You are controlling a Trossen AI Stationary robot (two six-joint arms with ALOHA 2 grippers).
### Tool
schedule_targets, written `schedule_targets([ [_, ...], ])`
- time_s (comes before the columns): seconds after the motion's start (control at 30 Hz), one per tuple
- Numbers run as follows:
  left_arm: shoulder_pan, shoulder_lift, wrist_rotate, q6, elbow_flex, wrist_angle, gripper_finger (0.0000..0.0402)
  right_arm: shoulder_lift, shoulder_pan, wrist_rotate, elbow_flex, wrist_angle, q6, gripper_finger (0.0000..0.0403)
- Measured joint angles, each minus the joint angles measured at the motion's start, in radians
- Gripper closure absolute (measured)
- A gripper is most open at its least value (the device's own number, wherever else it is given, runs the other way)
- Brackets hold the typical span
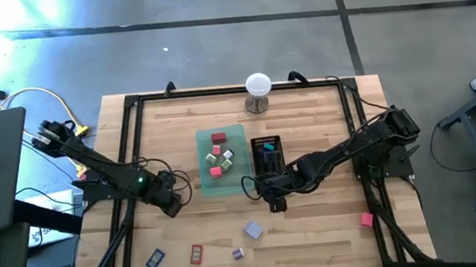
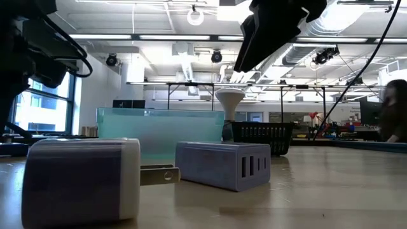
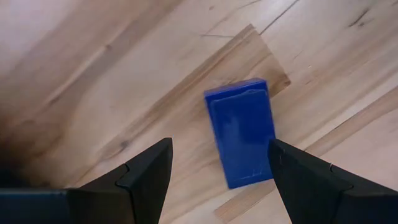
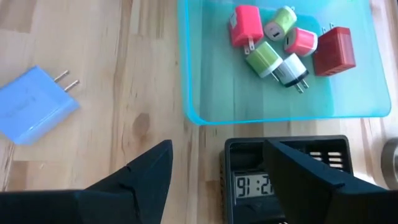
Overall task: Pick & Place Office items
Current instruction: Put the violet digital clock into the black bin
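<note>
My left gripper (image 1: 173, 205) (image 3: 220, 150) hangs open over the table's left half. In its wrist view a flat blue block (image 3: 241, 130) lies on the wood between the fingers, untouched. My right gripper (image 1: 276, 202) (image 4: 218, 149) is open above the near end of the black mesh tray (image 4: 286, 146), where a small digital clock (image 4: 260, 185) sits. Pink, green, white and red plug blocks (image 4: 273, 43) lie in the translucent green tray (image 1: 210, 183). A light-blue charger (image 1: 253, 229) (image 4: 36, 106), a small purple bit (image 1: 238, 253), a red flat piece (image 1: 197, 255), a blue flat piece (image 1: 155, 259) and a pink block (image 1: 366, 220) rest on the table.
A white funnel-shaped piece on a metal stand (image 1: 258, 90) stands at the far edge behind the trays. A black frame (image 1: 129, 117) runs around the tabletop. In the low view a purple-and-white plug (image 2: 82, 181) and a lavender charger (image 2: 224, 165) lie near the front edge.
</note>
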Motion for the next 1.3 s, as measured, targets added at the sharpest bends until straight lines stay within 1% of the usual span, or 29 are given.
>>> schedule_targets([
  [0.4, 0.0, 0.0, -0.007, -0.027, -0.056, 0.151, 0.0147, 0.0, -0.001, 0.0, 0.0, 0.019, -0.005, 0.0163],
  [0.6, 0.0, 0.01, -0.009, -0.06, -0.064, 0.159, 0.0147, 0.0, 0.0, 0.0, 0.0, 0.019, -0.005, 0.0163],
  [0.8, -0.001, 0.089, -0.007, -0.067, -0.062, 0.156, 0.0147, 0.0, 0.0, 0.0, 0.0, 0.019, -0.005, 0.0163],
  [0.97, 0.0, 0.157, 0.03, -0.068, -0.062, 0.147, 0.0149, 0.0, -0.001, 0.0, 0.0, 0.019, -0.006, 0.0163],
  [1.07, 0.0, 0.161, 0.039, -0.068, -0.062, 0.146, 0.0165, 0.0, 0.0, 0.0, 0.0, 0.023, -0.006, 0.0163],
  [1.13, 0.0, 0.159, 0.041, -0.065, -0.063, 0.143, 0.0187, 0.0, -0.001, -0.005, 0.0, 0.04, -0.005, 0.0163],
  [1.2, 0.0, 0.157, 0.039, -0.051, -0.064, 0.141, 0.0216, 0.0, -0.001, -0.045, 0.0, 0.07, -0.004, 0.0163],
  [1.3, 0.0, 0.154, 0.037, -0.039, -0.064, 0.134, 0.0259, 0.0, -0.001, -0.133, 0.0, 0.105, -0.01, 0.0163],
])
